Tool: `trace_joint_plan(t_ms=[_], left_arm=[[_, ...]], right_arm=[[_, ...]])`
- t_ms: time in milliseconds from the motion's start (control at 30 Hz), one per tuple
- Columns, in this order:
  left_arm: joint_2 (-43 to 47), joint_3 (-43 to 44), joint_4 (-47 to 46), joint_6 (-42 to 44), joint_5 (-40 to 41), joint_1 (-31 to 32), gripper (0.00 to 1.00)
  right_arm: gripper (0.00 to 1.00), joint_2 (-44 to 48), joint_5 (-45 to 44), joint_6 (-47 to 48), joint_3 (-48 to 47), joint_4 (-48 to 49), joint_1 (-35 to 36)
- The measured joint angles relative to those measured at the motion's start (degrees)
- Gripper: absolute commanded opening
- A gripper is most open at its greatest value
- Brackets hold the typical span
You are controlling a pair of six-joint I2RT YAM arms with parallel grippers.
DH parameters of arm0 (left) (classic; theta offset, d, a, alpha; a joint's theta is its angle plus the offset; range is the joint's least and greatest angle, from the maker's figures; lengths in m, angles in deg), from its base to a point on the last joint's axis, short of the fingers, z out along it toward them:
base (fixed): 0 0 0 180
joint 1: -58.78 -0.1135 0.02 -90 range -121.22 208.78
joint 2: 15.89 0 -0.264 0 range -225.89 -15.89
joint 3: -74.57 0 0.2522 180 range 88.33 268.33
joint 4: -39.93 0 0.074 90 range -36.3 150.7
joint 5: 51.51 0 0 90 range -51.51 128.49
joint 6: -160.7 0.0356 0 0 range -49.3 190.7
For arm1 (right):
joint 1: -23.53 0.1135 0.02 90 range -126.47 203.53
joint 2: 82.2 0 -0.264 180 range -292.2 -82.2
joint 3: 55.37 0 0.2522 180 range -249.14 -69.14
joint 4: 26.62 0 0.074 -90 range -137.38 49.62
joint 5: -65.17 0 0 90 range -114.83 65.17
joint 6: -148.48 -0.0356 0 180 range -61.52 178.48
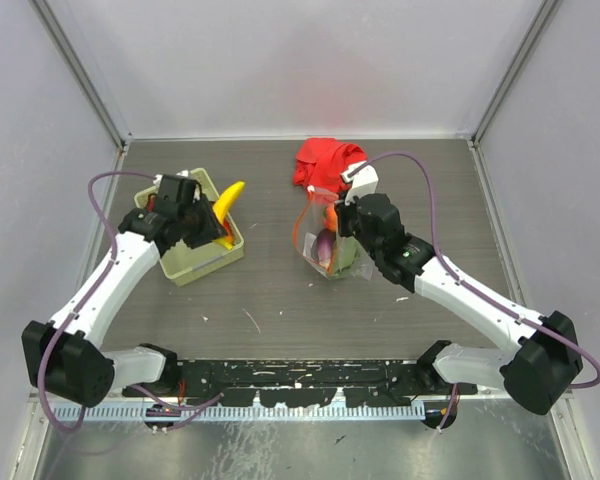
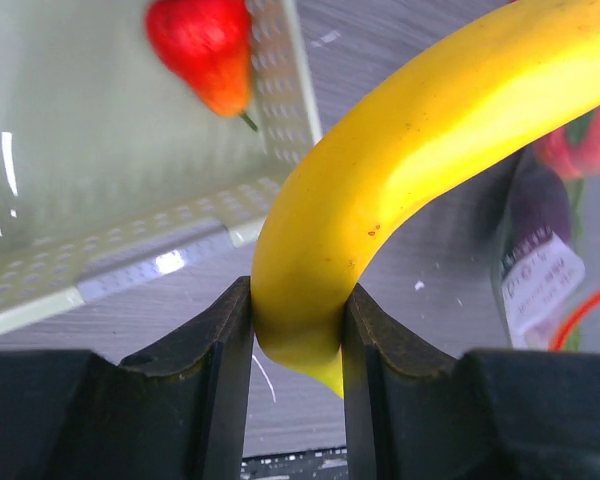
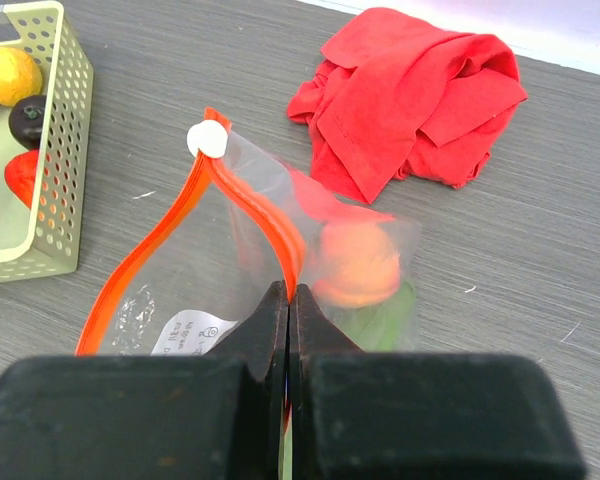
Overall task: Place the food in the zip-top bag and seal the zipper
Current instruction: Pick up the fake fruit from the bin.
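Loading step: left pincer [image 2: 297,330] grasps banana [image 2: 430,130]; right pincer [image 3: 288,310] clenched on zipper [image 3: 270,215], zip-top bag [image 3: 250,180] mouth gaping left of it. Next, I'd swing banana rightward, tip-first into that mouth.

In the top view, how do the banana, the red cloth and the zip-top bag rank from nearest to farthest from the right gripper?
1. zip-top bag: pinched at its mouth by the right gripper itself.
2. red cloth: just behind the bag, toward the far edge.
3. banana: far off to the left, held in the left gripper.
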Motion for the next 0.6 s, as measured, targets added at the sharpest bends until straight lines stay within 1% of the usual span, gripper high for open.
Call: trace_joint_plan(t_ms=[167, 333, 433, 600], left_arm=[[2.4, 0.0, 1.2, -1.4, 0.4, 6.9, 0.19], [2.7, 0.5, 2.3, -2.7, 2.6, 14.2, 0.19], [2.5, 2.2, 3.9, -3.1, 5.1, 19.8, 0.19], [1.0, 6.2, 5.8, -3.9, 9.4, 27.3, 0.19]], right_arm=[[0.00, 0.9, 0.1, -0.1, 0.0, -0.2, 0.0], [0.00, 1.4, 0.1, -0.3, 0.2, -0.1, 0.0], [0.00, 1.4, 0.3, -0.3, 0.3, -0.2, 0.0], [0.00, 1.5, 0.3, -0.3, 0.3, -0.1, 0.0]])
